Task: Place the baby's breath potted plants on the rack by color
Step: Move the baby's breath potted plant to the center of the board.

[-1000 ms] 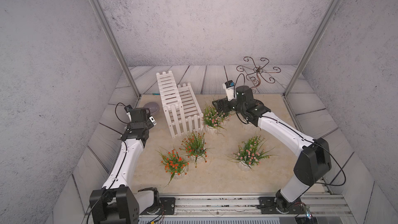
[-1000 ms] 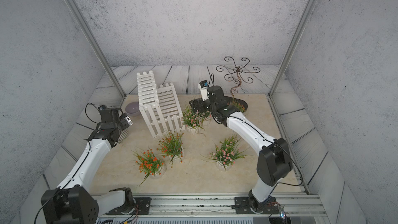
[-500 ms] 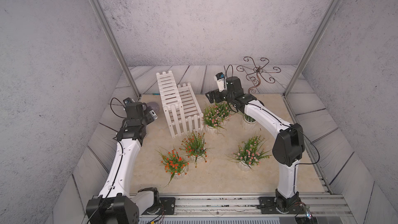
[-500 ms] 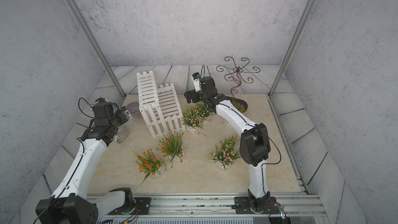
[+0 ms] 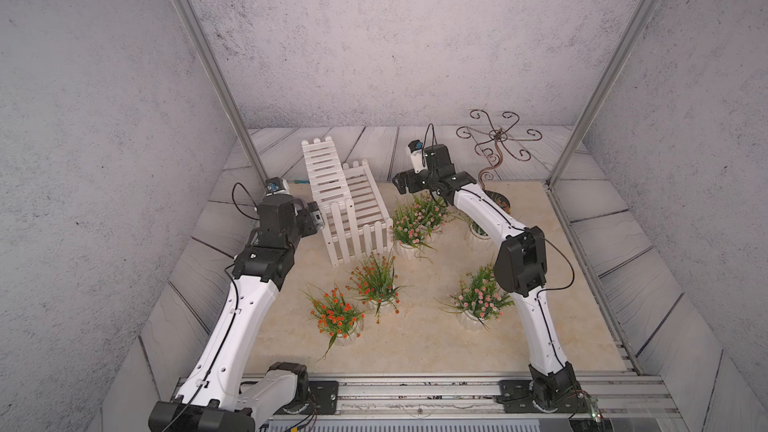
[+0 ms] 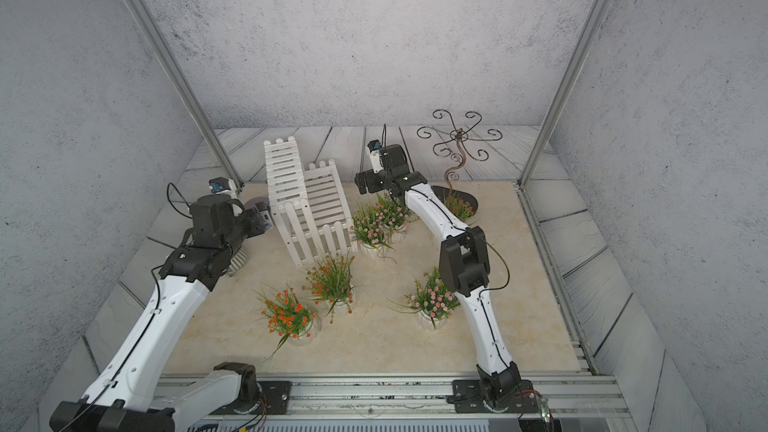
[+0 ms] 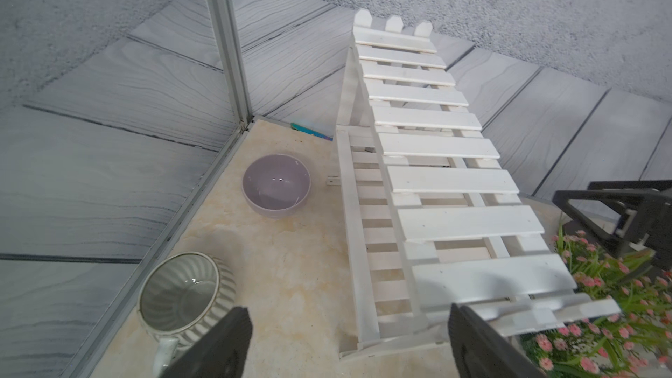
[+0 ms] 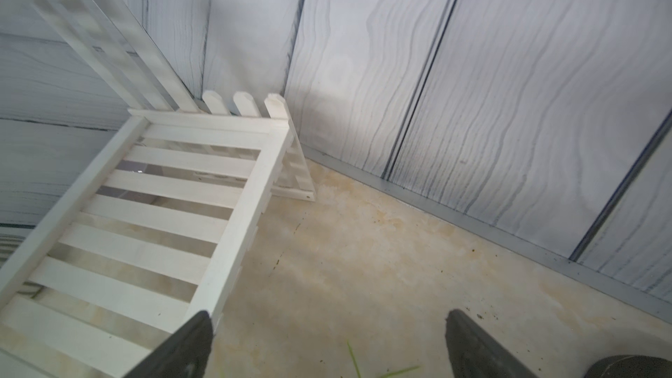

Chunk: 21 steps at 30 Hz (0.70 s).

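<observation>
Nearest on the table (image 5: 415,347) stand two orange-red baby's breath potted plants (image 5: 336,317) and a pink plant (image 5: 478,299). Farther back, two pink plants (image 5: 409,228) touch by the near end of the rack (image 5: 349,197). Left end effector (image 7: 349,310) – fingers apart, empty – sits beside the rack. The right end effector (image 8: 329,316) gapes wide, empty, over its far side.

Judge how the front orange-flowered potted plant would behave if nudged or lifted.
The orange plant probably tips easily: its foliage spreads wider than its small white pot. The thin leaves look floppy, so lifting by them likely gives poor control; the pot seems firmer.
</observation>
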Each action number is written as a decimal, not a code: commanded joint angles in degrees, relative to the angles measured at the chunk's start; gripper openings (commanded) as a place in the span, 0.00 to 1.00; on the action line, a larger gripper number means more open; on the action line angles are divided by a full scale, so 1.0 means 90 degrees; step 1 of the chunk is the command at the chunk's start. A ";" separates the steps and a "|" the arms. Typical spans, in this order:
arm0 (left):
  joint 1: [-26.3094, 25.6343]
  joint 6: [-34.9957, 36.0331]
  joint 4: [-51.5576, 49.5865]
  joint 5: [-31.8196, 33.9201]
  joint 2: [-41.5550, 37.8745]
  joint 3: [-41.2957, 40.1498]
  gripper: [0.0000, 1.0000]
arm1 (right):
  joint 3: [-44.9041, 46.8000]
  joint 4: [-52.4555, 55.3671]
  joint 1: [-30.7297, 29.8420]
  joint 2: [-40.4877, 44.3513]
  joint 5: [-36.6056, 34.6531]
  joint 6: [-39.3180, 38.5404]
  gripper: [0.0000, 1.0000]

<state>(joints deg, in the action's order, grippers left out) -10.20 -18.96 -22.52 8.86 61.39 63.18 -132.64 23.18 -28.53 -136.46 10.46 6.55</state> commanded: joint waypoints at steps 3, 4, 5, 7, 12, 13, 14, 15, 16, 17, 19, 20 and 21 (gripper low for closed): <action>-0.0588 0.0586 -0.0005 0.0058 -0.0208 0.0226 0.89 | -0.0657 0.0843 0.0017 -0.0793 0.0225 -0.0262 1.00; -0.0646 0.0632 -0.0050 -0.0016 -0.0224 0.0282 0.89 | -0.0730 0.0955 0.0018 -0.0869 0.0298 -0.0272 1.00; -0.0696 0.0674 -0.0088 -0.0095 -0.0243 0.0330 0.89 | -0.0790 0.1075 0.0021 -0.0929 0.0348 -0.0275 1.00; -0.0801 0.0732 -0.0137 -0.0158 -0.0294 0.0425 0.89 | -0.0848 0.1273 0.0009 -0.0996 0.0324 -0.0317 1.00; -0.0859 0.0866 -0.0294 -0.0203 -0.0421 0.0562 0.89 | -0.0686 0.1742 0.0002 -0.0942 0.0199 -0.0501 0.99; -0.0859 0.0893 -0.0314 -0.0230 -0.0433 0.0586 0.89 | -0.0610 0.1857 -0.0003 -0.0908 0.0159 -0.0548 0.99; -0.0859 0.0898 -0.0369 -0.0247 -0.0425 0.0633 0.89 | -0.0523 0.1917 -0.0001 -0.0880 0.0165 -0.0586 0.99; -0.0859 0.0898 -0.0437 -0.0261 -0.0400 0.0696 0.89 | -0.0409 0.1961 -0.0013 -0.0839 0.0176 -0.0623 0.99; -0.0859 0.0905 -0.0497 -0.0272 -0.0371 0.0759 0.89 | -0.0286 0.2002 -0.0017 -0.0803 0.0162 -0.0679 0.99; -0.0859 0.0902 -0.0547 -0.0298 -0.0338 0.0822 0.89 | -0.0184 0.2073 -0.0023 -0.0771 0.0155 -0.0738 0.99; -0.0859 0.0903 -0.0566 -0.0340 -0.0300 0.0889 0.89 | -0.0087 0.2259 -0.0051 -0.0765 0.0147 -0.0849 0.99; -0.0859 0.0903 -0.0546 -0.0358 -0.0289 0.0900 0.89 | -0.0095 0.2386 -0.0049 -0.0783 0.0147 -0.0926 0.99; -0.0859 0.0913 -0.0531 -0.0367 -0.0280 0.0900 0.89 | -0.0105 0.2495 -0.0056 -0.0789 0.0147 -0.0991 0.99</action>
<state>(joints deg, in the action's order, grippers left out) -17.54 -11.68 -26.39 6.48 58.57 69.97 -134.87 38.46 -28.71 -143.02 11.99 0.05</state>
